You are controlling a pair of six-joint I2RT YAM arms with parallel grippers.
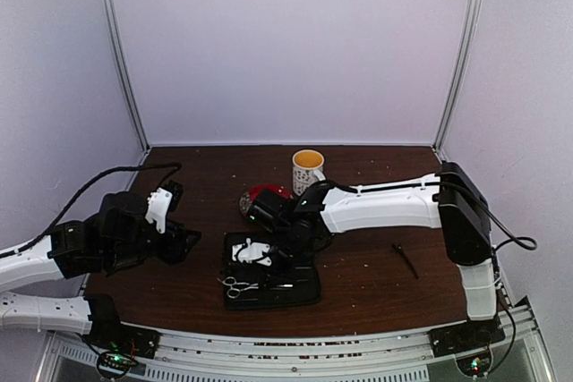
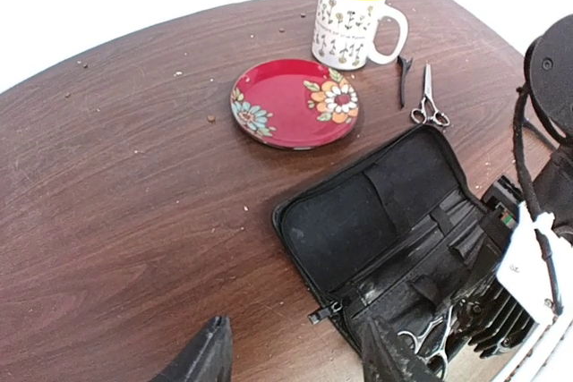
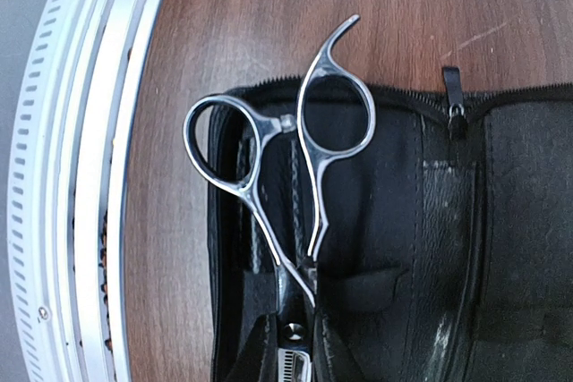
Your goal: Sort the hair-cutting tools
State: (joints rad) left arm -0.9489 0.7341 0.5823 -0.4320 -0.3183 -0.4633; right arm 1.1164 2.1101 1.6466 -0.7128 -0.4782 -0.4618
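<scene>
Steel scissors, blades clamped in right gripper over case; left gripper agape, empty. Hazard: slim hold, may swivel, snag on case.

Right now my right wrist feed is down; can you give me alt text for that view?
The right gripper is shut on silver scissors near their pivot, ring handles pointing away, with the open black zip case behind them. Brown table shows above, and a perforated metal rail runs down the left.

top: high above near edge, looking far and down | left wrist: from left, mid-range | right wrist: close over case | shared: case
</scene>
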